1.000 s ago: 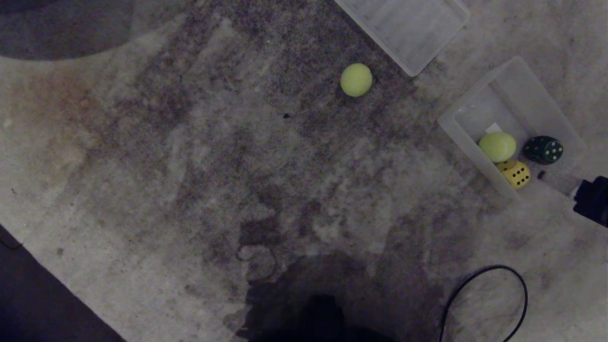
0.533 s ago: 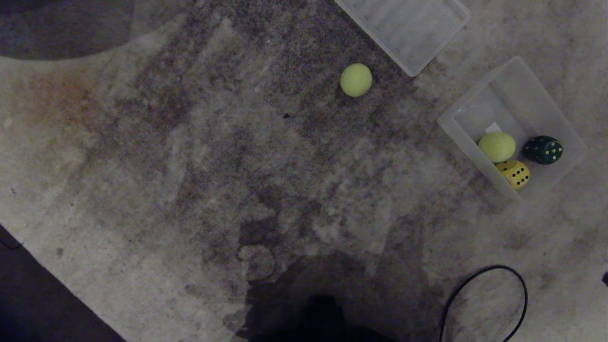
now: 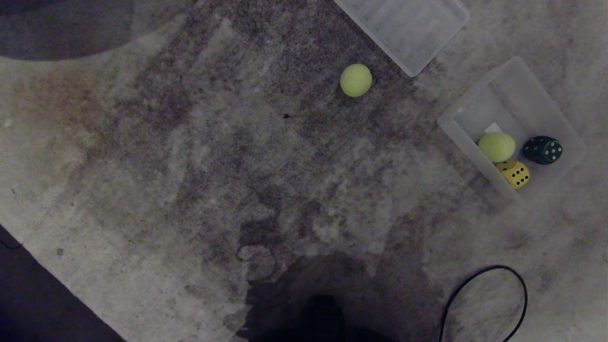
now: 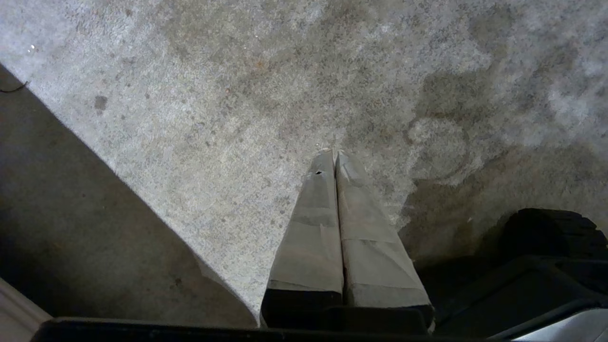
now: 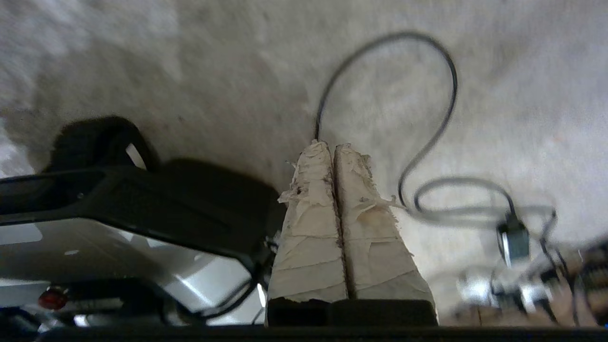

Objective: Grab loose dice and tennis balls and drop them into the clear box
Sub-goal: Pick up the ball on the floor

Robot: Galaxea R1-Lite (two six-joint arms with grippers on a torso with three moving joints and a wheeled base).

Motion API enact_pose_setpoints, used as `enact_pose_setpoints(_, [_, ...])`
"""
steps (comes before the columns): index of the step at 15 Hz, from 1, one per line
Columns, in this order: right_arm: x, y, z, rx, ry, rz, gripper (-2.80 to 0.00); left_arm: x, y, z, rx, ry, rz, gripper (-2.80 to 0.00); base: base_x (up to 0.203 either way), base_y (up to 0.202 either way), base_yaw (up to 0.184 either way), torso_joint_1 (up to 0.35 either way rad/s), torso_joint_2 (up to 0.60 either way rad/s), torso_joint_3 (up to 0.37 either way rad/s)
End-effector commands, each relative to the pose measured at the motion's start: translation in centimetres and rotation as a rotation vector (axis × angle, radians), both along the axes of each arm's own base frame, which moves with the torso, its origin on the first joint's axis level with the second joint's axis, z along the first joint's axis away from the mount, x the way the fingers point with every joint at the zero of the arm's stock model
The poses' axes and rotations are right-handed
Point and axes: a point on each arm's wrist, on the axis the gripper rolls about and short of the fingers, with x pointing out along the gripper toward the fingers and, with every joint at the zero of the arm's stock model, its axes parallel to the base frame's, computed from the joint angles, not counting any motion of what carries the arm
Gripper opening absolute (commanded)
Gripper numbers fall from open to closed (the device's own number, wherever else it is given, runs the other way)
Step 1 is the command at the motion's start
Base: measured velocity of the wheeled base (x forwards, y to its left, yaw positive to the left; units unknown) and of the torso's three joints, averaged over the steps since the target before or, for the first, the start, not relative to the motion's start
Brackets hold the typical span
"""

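Note:
The clear box point(image 3: 527, 78) stands on the carpet at the right of the head view. Inside it lie one tennis ball point(image 3: 497, 147), a yellow die point(image 3: 515, 174) and a dark green die point(image 3: 543, 150). A second tennis ball point(image 3: 356, 80) lies loose on the carpet, left of the box. Neither arm shows in the head view. My left gripper point(image 4: 334, 153) is shut and empty over bare carpet. My right gripper point(image 5: 331, 145) is shut and empty above the carpet near a black cable point(image 5: 441, 109).
The flat translucent lid point(image 3: 403, 28) lies at the top, beyond the loose ball. A black cable loop point(image 3: 484, 294) lies at the lower right. The carpet's edge runs diagonally at the lower left point(image 3: 57, 280). My dark base point(image 5: 118, 190) fills part of the right wrist view.
My right gripper, visible at the right edge beside the box one second ago, has withdrawn out of the head view. The balls, dice and box have not moved.

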Motion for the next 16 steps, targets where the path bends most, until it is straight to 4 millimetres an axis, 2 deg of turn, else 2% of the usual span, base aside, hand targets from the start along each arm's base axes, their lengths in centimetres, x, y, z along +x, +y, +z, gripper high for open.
enact_pose_setpoints(1, [-0.8, 0.0, -1.1, -0.011, -0.122, 0.007, -2.80, 0.0, 0.0, 0.0, -0.001, 0.003, 0.001, -2.80, 0.000, 0.000, 0.000, 0.000, 0.00, 0.000])
enact_pose_setpoints(4, [0.3, 0.0, -1.5, -0.025, -0.244, 0.000, -2.80, 0.0, 0.0, 0.0, -0.001, 0.003, 0.001, -2.80, 0.000, 0.000, 0.000, 0.000, 0.00, 0.000])
enact_pose_setpoints(16, [0.3, -0.1, -1.8, -0.039, -0.214, 0.012, -2.80, 0.0, 0.0, 0.0, -0.003, 0.003, 0.003, -2.80, 0.000, 0.000, 0.000, 0.000, 0.00, 0.000])
